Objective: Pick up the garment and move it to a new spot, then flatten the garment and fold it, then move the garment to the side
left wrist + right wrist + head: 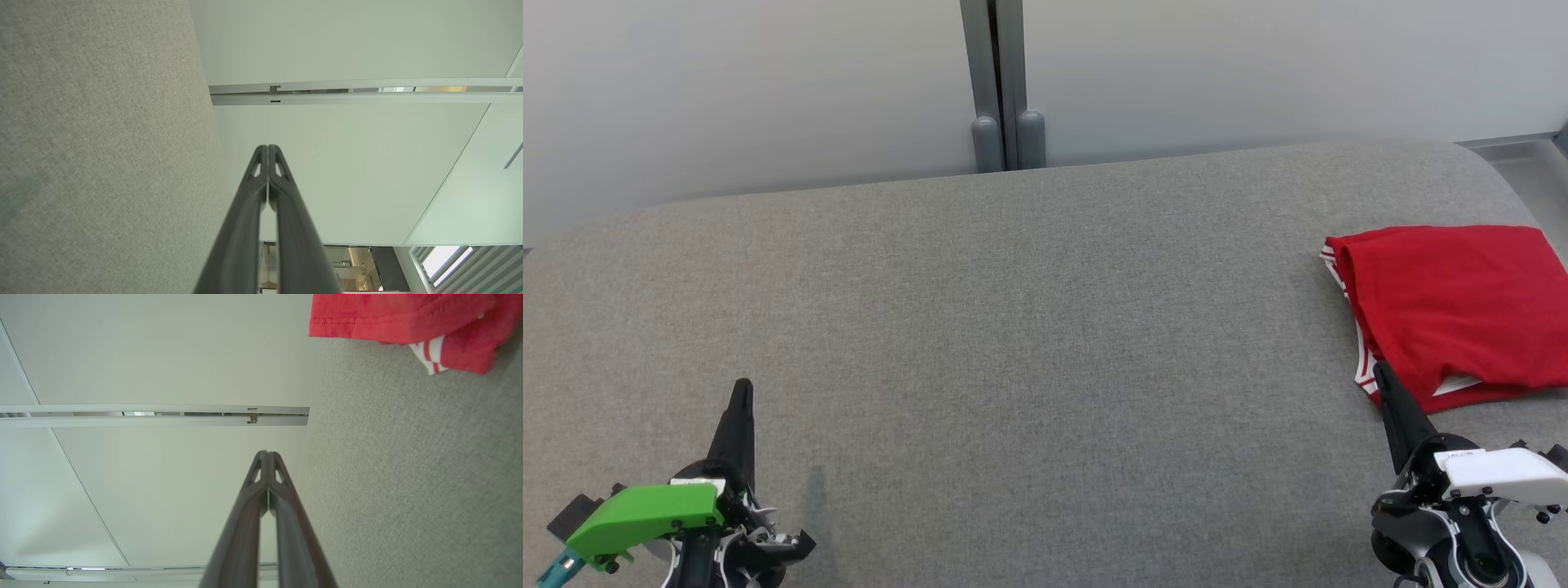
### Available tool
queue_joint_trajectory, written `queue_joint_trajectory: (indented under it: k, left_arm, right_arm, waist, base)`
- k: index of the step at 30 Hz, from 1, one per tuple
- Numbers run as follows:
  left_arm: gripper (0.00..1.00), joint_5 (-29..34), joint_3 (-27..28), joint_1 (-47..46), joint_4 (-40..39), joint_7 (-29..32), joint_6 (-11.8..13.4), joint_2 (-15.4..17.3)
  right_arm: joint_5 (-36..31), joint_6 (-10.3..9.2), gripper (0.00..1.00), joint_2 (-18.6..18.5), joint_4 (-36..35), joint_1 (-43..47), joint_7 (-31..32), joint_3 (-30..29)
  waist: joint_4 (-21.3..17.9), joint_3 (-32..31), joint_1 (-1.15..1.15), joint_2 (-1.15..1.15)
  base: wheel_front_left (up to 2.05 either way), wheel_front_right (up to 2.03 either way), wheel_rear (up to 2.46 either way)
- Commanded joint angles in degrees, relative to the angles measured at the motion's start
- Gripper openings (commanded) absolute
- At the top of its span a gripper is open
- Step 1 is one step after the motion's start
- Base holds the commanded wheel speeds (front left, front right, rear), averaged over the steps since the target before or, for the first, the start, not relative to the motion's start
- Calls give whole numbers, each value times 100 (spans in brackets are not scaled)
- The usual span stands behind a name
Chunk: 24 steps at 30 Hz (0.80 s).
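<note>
Two pincers pressed together, empty: left pincer (742, 388) above grey surface (1045, 327), right pincer (1382, 371) near folded red garment (1454, 302)

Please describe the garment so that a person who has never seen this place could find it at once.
Look at the grey fabric surface before the pale wall, then go to its right end. There lies the garment, folded into a rough rectangle, near the right gripper. Its bright red colour and red-and-white striped trim set it apart from the plain grey around it.
</note>
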Motion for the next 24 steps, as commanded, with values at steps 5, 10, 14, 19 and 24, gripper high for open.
queue_joint_trajectory:
  k: [5, 10, 14, 19, 24]
  left_arm:
    - [0, 29, 32, -65, 9, 16, -24, 11]
    - [0, 37, 37, -66, 9, 23, -24, 8]
    - [0, 42, 40, -67, 9, 27, -24, 5]
    - [0, 43, 44, -67, 9, 30, -24, 1]
    - [0, 47, 48, -68, 9, 35, -24, -2]
  right_arm:
    - [19, -2, 0, -34, -25, -51, 15, -12]
    - [19, -2, 0, -34, -25, -50, 15, -12]
    - [20, -2, 0, -34, -25, -50, 15, -12]
    - [20, -2, 0, -34, -24, -50, 15, -12]
    - [20, -2, 0, -33, -24, -50, 15, -12]
  waist:
    - [0, 0, 0, 0]
    - [0, 0, 0, 0]
    - [0, 0, 0, 0]
    - [0, 0, 0, 0]
    - [0, 0, 0, 0]
  base:
    - [0, 0, 0]
    - [0, 0, 0]
    - [0, 0, 0]
    - [0, 0, 0]
    - [0, 0, 0]
